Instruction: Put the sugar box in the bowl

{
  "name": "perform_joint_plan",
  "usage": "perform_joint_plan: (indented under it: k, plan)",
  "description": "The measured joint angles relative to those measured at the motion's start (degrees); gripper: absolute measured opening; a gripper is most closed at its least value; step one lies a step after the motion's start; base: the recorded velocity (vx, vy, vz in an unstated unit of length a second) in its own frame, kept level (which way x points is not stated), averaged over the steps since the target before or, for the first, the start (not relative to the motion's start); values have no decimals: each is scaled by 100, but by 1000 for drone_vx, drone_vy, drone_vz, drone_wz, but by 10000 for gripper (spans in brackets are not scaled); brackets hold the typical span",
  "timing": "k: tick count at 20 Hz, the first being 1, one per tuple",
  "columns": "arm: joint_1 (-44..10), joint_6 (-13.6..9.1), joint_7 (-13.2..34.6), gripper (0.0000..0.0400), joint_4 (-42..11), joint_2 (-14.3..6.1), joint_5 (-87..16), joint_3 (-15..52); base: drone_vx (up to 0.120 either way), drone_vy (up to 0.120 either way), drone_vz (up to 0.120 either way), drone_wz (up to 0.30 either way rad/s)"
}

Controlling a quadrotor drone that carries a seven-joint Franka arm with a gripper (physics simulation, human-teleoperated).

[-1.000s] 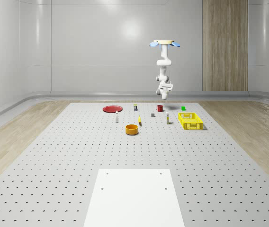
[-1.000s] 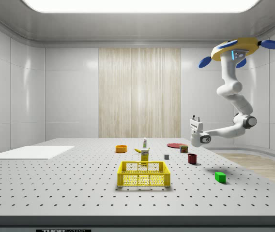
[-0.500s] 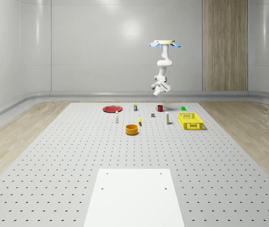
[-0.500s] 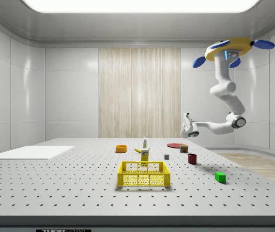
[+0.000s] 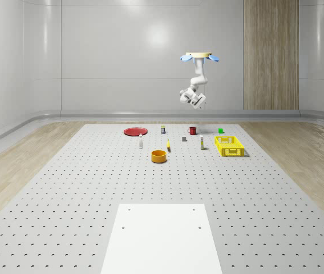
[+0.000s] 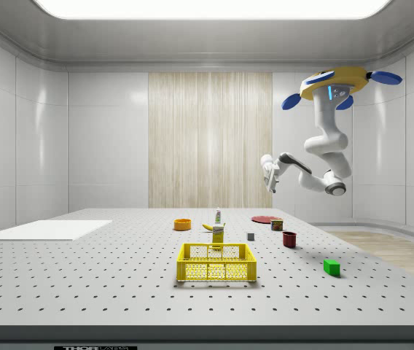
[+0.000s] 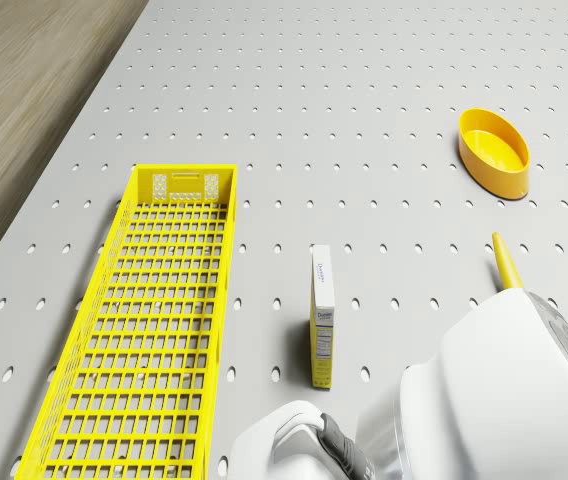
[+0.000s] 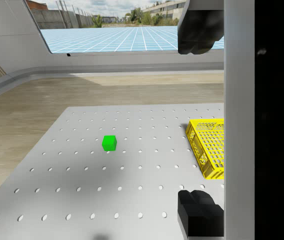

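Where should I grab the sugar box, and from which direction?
Take the sugar box by its two broad faces near the top edge, coming straight down. It stands upright on a narrow edge on the table, thin enough for the gripper to span, and apart from the yellow crate, so both faces look reachable.

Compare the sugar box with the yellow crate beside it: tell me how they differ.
The sugar box is a slim closed carton standing on its narrow edge; the yellow crate is a long, open-topped basket lying flat. The box has solid printed faces, white and yellow; the crate has lattice walls and floor, all yellow. The crate is far larger. Both rest on the perforated table, apart from each other, with the drone hovering above them.
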Motion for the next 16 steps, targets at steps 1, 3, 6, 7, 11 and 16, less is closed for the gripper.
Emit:
perform_joint_plan:
  k: [1, 3, 6, 7, 11, 16]
  plan:
    - [-309, -139, 230, 400, -177, -74, -380, 201, 120, 0, -120, 0]
    - [-880, -405, 631, 400, -425, -217, -959, 532, 120, 0, -120, 0]
    - [-1553, -717, 1079, 400, -619, -414, -1478, 880, 120, 0, -120, 0]
    - [-1728, -793, 1193, 400, -655, -473, -1585, 965, 120, 0, -120, 0]
    - [-2223, -974, 1519, 400, -728, -679, -1821, 1204, 120, 0, -120, 0]
    - [-2547, -1014, 1742, 400, -751, -885, -1887, 1370, 120, -72, -120, 0]
